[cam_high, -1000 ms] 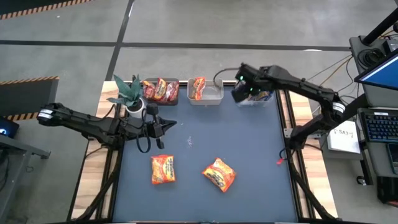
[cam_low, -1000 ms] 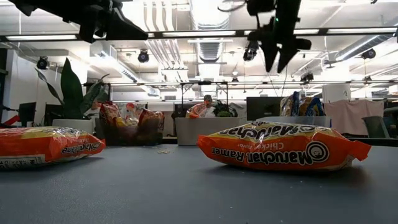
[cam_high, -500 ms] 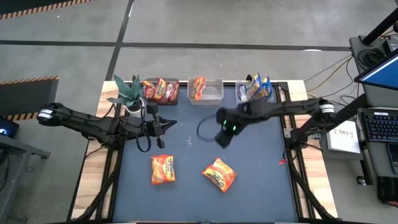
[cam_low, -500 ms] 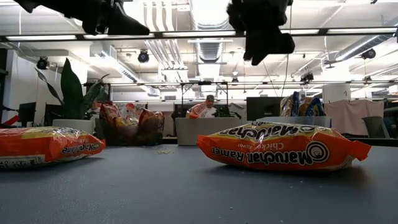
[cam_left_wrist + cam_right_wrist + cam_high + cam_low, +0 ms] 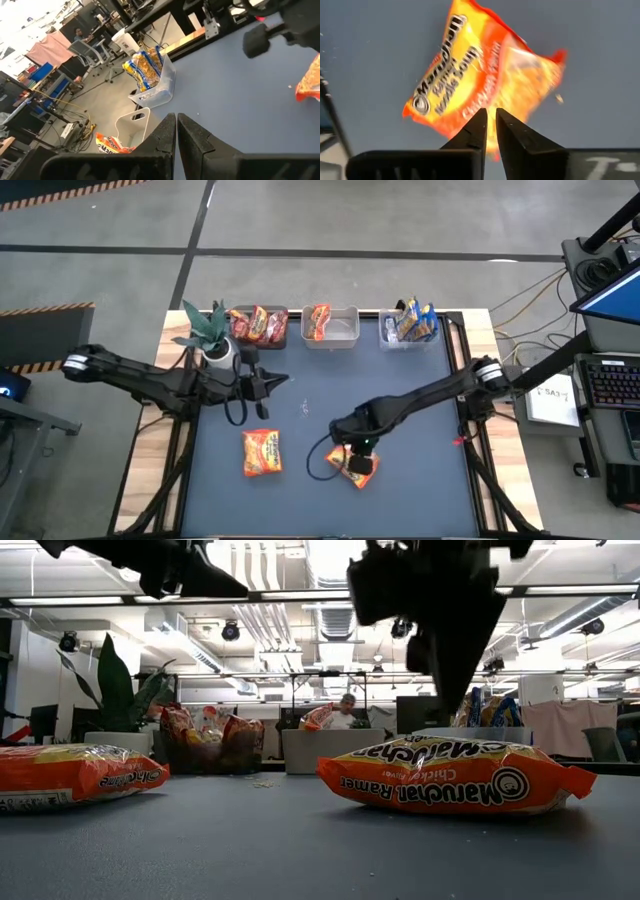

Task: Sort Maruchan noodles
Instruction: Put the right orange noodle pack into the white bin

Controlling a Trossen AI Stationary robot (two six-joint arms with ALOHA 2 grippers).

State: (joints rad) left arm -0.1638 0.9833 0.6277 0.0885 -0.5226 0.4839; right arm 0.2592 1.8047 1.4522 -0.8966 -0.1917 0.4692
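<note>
Three bins — dark red, orange, apparently blue-and-yellow packets; both grippers' jaws pressed together, empty.

1. A dark blue-grey counter is carrying everything, with bare wooden strips showing along its left and right sides.
2. Two orange noodle packets are lying flat on its near half: one to the left, the other to the right, well apart.
3. Three bins are sitting in a row along the far edge: a left bin, a middle bin and a right bin.
4. A small potted plant is standing at the far left corner, just beside the left bin.
</note>
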